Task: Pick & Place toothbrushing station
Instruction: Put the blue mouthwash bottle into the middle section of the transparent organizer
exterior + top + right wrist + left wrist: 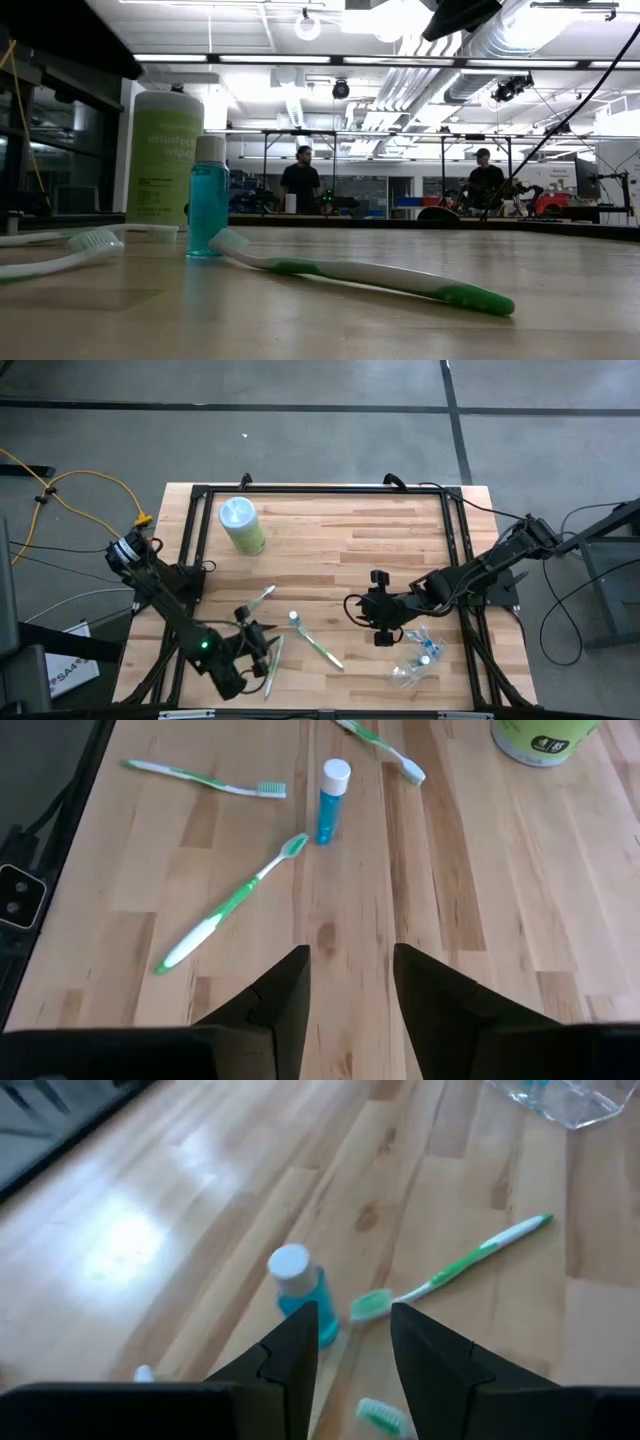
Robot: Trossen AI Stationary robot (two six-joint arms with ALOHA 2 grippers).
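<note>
A small blue tube with a white cap stands upright on the wooden table. A green-and-white toothbrush lies flat to the right of it. A second toothbrush and a third lie near my left gripper. That gripper is open and empty, and points at the tube. A clear plastic cup lies near the front right with something blue inside. My right gripper is open and empty, right of the tube, and points toward it.
A pale-green canister with a light-blue lid stands at the far left of the table. A black frame runs round the table edges. Bare wood lies in the far middle and far right. People stand in the room beyond.
</note>
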